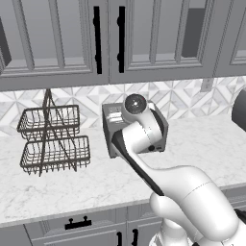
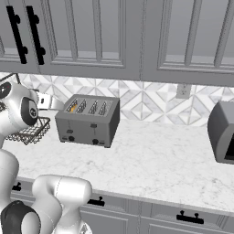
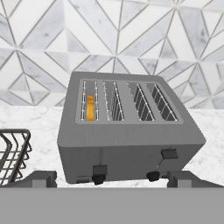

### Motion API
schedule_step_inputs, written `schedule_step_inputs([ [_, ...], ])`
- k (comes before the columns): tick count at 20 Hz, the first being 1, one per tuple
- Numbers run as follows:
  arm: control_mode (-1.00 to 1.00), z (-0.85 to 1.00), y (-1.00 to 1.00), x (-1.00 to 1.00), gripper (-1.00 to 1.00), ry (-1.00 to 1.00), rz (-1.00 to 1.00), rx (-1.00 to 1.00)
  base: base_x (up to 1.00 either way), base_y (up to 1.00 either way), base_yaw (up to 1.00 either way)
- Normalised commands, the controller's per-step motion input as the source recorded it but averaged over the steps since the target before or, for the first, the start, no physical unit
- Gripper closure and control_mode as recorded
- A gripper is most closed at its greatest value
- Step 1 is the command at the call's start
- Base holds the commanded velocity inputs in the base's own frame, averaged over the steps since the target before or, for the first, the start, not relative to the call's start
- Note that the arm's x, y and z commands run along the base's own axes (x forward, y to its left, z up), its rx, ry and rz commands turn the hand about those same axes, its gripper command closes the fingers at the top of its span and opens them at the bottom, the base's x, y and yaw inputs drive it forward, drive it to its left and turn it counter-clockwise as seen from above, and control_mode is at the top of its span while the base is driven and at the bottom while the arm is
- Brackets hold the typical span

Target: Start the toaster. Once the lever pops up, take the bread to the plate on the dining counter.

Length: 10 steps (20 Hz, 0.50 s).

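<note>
Standing on edge, bread (image 3: 90, 107) fills toaster's (image 3: 129, 131) leftmost slot.

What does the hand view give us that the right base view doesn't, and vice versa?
Hand view only: a slanting look down into the slots, with the bread sitting low in the leftmost one, plus the tips of the open jaws at the bottom edge, short of the toaster front.
Right base view only: the wall cabinets, the wall outlet, a dark appliance at the right edge and the drawer fronts under the counter.
Both: the toaster, its two front levers and knobs, the wire basket beside it, marble counter, patterned backsplash.
</note>
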Motion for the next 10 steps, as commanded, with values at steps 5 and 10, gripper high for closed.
schedule_step_inputs([
  [5, -1.00, 0.00, 0.00, 0.00, -1.00, 0.00, 0.00, 0.00, 0.00, 0.00, 0.00],
  [10, -1.00, 0.00, 0.00, 0.00, -1.00, 0.00, 0.00, 0.00, 0.00, 0.00, 0.00],
])
